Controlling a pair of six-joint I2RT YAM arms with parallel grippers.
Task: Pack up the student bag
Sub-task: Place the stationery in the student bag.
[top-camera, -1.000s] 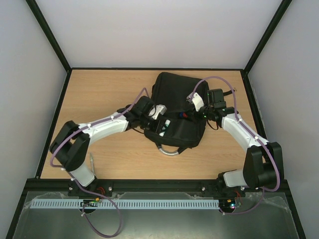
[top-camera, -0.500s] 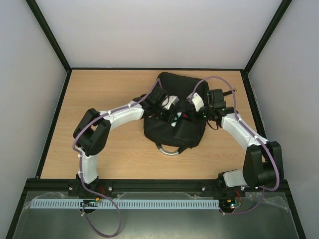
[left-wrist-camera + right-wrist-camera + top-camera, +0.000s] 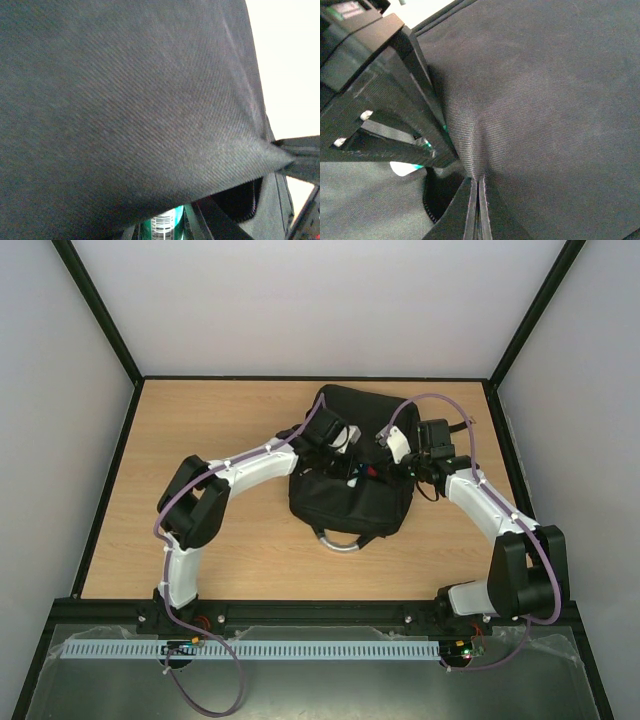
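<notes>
My right gripper (image 3: 478, 187) is clenched, its two dark fingers pressed flat together on a raised fold of black twill from the student bag (image 3: 560, 100). The cloth rises in a ridge from my fingertips, and beside it a dark gap in the bag shows with a line of zipper teeth along its edge.

Just left of that fold is my left gripper (image 3: 437, 152), angled down at the gap. It is grasping a green-and-white item (image 3: 163, 224) between its fingers. From my left wrist I see only the top of this item at the bottom edge of the view, under the lifted flap of fabric. Its white label carries thin black stripes like a barcode, and I can read no words or brand on it. A small label on the body of my left gripper is too blurred to read.

From above, both my grippers meet over the middle of the student bag, left (image 3: 353, 468) and right (image 3: 380, 466) close together. The bag lies on the tabletop (image 3: 200, 430) right of centre. Its top reaches almost to the far edge, and its grey loop handle (image 3: 340, 543) points toward the near edge.
</notes>
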